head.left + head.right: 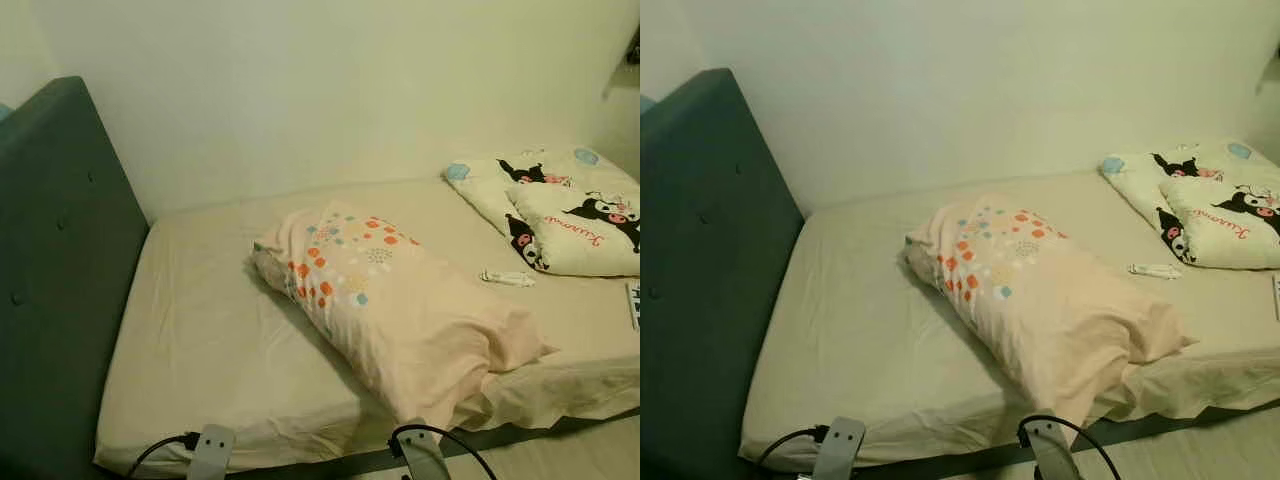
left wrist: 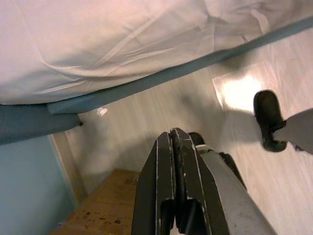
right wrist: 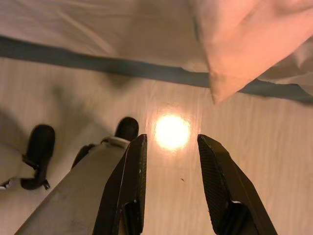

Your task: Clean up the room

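Note:
A pink pillow [image 1: 390, 305] with orange and blue dots lies aslant across the bed [image 1: 200, 340]; its open end hangs over the near edge. A folded cartoon-print quilt [image 1: 565, 215] sits at the bed's far right, with a small white tube [image 1: 507, 278] beside it. Both arms hang low by the bed's near edge. My left gripper [image 2: 172, 142] is shut, pointing at the floor beside the bed frame. My right gripper [image 3: 168, 152] is open over the floor, below the pillow's hanging corner [image 3: 230, 73].
A dark green padded headboard [image 1: 55, 260] stands at the left. A plain wall [image 1: 330, 90] runs behind the bed. The wooden floor [image 3: 244, 132] lies below, with the robot's dark feet [image 3: 39, 152] on it. A flat object [image 1: 634, 303] pokes in at the right edge.

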`<state>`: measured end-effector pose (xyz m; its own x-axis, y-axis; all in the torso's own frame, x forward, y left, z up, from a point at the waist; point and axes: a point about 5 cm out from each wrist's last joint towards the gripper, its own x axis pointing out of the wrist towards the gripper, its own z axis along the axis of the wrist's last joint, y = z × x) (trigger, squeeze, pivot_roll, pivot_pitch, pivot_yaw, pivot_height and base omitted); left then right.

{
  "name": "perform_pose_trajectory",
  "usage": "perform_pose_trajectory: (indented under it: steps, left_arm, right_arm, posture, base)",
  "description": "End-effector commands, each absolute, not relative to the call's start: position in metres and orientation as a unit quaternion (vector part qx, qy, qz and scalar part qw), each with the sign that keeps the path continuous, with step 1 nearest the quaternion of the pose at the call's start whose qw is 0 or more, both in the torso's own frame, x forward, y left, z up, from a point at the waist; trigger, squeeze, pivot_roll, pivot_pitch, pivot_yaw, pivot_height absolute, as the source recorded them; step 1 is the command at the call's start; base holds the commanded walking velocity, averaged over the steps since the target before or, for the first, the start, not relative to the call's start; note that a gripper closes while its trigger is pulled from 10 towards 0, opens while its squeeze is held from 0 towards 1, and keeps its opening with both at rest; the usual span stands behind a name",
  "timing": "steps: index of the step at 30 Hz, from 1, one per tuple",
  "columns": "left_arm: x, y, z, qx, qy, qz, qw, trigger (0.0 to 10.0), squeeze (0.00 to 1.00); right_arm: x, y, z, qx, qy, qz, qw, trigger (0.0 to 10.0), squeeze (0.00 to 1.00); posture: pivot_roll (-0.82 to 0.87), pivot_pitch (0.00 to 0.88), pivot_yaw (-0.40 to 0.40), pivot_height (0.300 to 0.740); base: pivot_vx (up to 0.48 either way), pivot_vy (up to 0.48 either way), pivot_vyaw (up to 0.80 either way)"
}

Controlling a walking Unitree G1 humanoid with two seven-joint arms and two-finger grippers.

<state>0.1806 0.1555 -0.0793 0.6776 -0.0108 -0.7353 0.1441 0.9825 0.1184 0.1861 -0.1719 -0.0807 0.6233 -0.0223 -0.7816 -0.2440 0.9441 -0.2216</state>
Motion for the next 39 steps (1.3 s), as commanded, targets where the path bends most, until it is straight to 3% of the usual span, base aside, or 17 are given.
perform_pose_trajectory:
  steps: [1,11,24,39]
  left_arm:
    - [0.164,0.152,-0.088,0.086,0.428,-0.062,0.898,10.0,0.00]
    - [0.165,0.147,-0.089,0.074,0.424,-0.052,0.901,10.0,0.00]
    - [0.171,0.146,-0.088,0.088,0.419,-0.064,0.901,10.0,0.00]
    - [0.154,0.141,-0.094,0.090,0.431,-0.073,0.895,10.0,0.00]
  right_arm:
    - [0.180,-0.169,-0.084,-0.143,0.436,0.073,0.885,10.0,0.00]
    - [0.177,-0.171,-0.087,-0.156,0.452,0.077,0.875,10.0,0.00]
    - [0.177,-0.165,-0.088,-0.177,0.450,0.104,0.869,10.0,0.00]
    - [0.159,-0.165,-0.096,-0.175,0.471,0.109,0.858,10.0,0.00]
  posture:
    - [-0.06,0.000,-0.004,0.727]
    - [-0.03,0.000,-0.031,0.727]
    - [-0.05,0.000,-0.006,0.727]
    - [-0.04,0.000,0.000,0.727]
  base:
    - [0.000,0.000,0.00]
    - [0.000,0.000,0.00]
    - [0.000,0.000,0.00]
    - [0.000,0.000,0.00]
